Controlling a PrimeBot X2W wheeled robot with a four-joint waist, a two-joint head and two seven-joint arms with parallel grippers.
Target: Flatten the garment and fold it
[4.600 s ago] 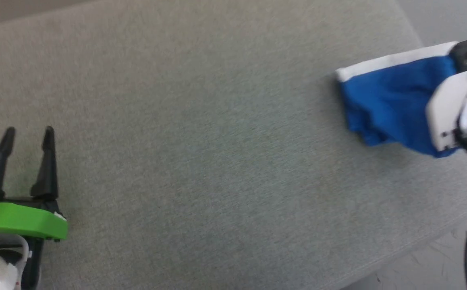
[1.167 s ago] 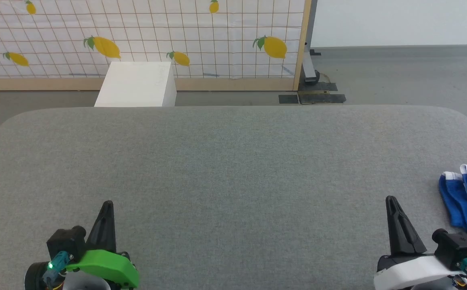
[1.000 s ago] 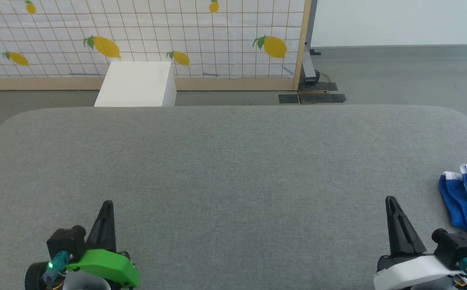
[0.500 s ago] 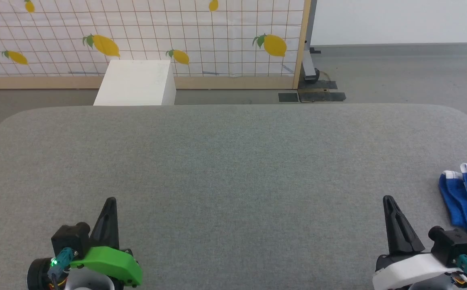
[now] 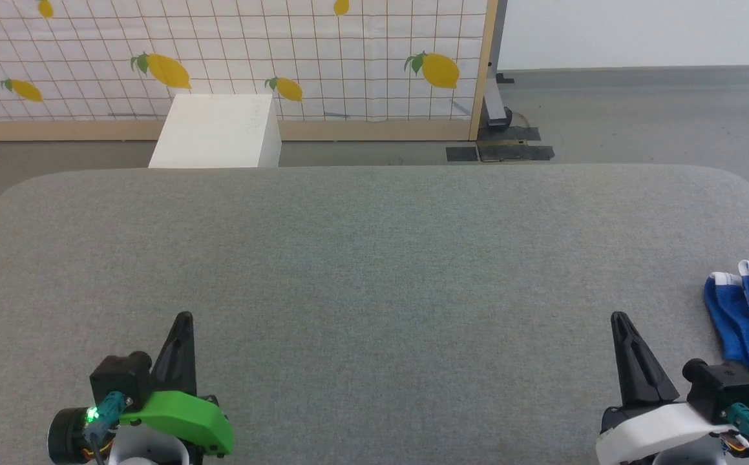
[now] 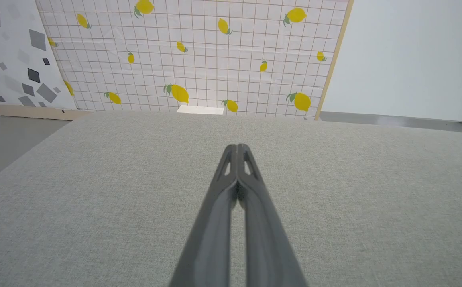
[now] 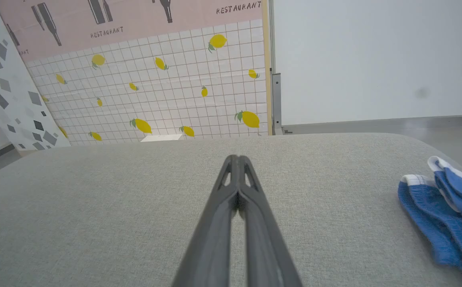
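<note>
Grey fabric-covered padded surface (image 5: pixel 374 258), rounded corners; behind it a grey floor (image 5: pixel 639 116) and a lemon-print screen (image 5: pixel 284 58).

Item 1: garment (image 5: pixel 746 326), blue cloth with white trim. It lies crumpled at the surface's right edge, partly cut off by the head view's border. The visible part runs far-to-near, white-trimmed end pointing away from the robot; its full long axis cannot be told.

Item 2: left gripper (image 5: pixel 183 318), green mount, fingers pressed together on nothing, well apart from the garment.

Item 3: right gripper (image 5: pixel 618 318), white mount, fingers likewise together and empty, near the garment, not touching.

Item 4: white box (image 5: pixel 219 132) on the floor beyond the far edge; whether it holds anything cannot be told.
</note>
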